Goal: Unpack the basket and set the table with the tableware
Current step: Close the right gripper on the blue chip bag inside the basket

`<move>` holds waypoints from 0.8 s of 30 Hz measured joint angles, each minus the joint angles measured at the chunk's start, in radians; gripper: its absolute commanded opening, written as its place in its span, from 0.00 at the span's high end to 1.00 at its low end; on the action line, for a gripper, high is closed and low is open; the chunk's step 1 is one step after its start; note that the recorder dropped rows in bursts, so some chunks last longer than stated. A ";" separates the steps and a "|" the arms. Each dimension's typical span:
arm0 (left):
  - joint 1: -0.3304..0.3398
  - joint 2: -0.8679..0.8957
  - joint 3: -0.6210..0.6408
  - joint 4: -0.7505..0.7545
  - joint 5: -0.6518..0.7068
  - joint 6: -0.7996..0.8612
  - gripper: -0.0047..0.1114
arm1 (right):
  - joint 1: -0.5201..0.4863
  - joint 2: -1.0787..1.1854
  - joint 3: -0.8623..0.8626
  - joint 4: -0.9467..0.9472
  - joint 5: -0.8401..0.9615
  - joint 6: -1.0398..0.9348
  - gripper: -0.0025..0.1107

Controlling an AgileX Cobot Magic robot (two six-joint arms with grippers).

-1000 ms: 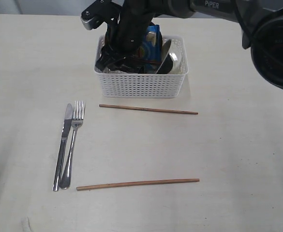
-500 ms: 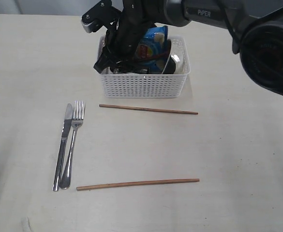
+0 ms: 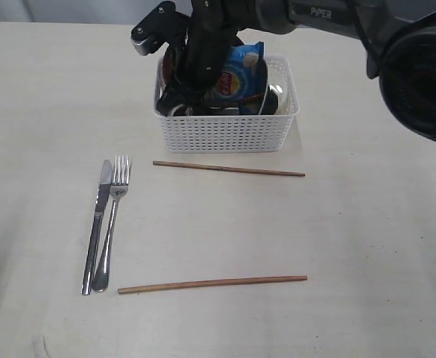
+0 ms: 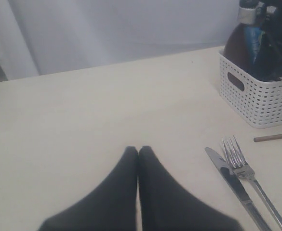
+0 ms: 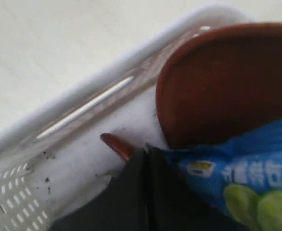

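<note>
I've got my right gripper (image 5: 146,153) pinched fully together down inside the white basket (image 3: 225,136), right by the dark red spoon (image 5: 115,144) beside the plate (image 5: 218,82), presumably to lift it, grip unclear.

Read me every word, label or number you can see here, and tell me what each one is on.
"PIPER": white letters on the right arm.
Blue chip bag: a logo and pale characters, too blurred to read in either view.
No other text shows: the basket, knife, fork and chopsticks carry none.
</note>
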 measured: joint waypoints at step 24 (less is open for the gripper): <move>0.000 0.000 0.000 0.000 0.000 0.000 0.96 | 0.000 -0.088 -0.002 -0.300 0.379 -0.078 0.64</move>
